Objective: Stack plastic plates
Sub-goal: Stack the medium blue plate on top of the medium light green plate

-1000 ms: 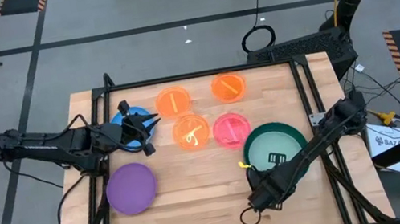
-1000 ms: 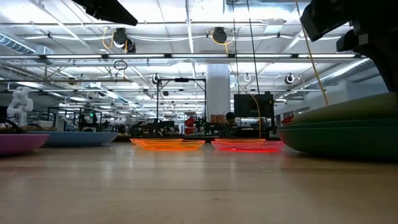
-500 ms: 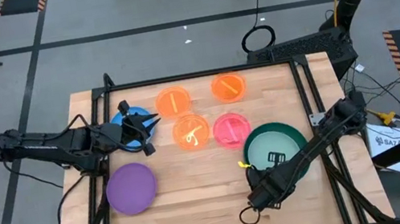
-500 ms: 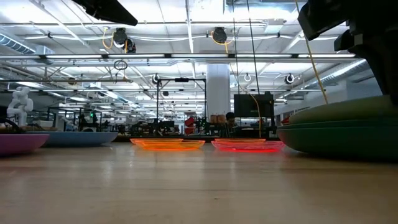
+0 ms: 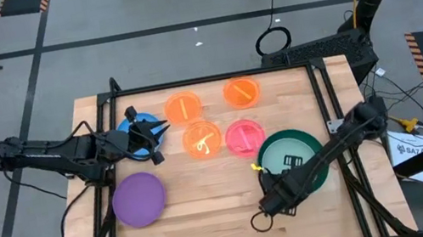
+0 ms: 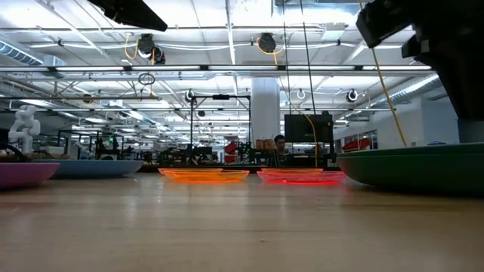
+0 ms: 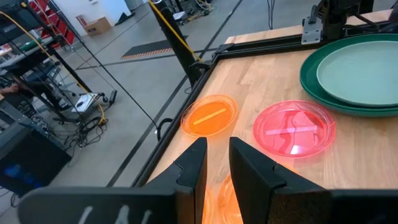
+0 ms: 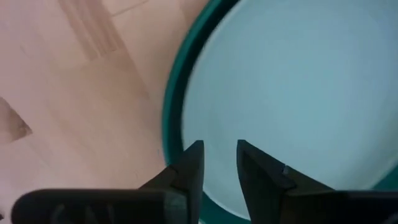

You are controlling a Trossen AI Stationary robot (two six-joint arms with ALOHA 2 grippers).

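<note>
Plates lay scattered across the table [image 5: 210, 213]. The mint plate [image 5: 291, 157] sat inside the green plate [image 5: 315, 142], directly beneath the right gripper [image 5: 278, 183], fingers slightly parted, holding nothing. The left gripper [image 5: 163, 127] hovered over the blue plate [image 5: 128, 125], narrowly parted, empty.

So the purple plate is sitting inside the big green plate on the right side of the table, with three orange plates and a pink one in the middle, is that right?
Not quite. The plate inside the green plate is pale mint, as the high view shows. The purple plate lies alone on the left side. The three orange plates and the pink one are in the middle, as you said.
</note>
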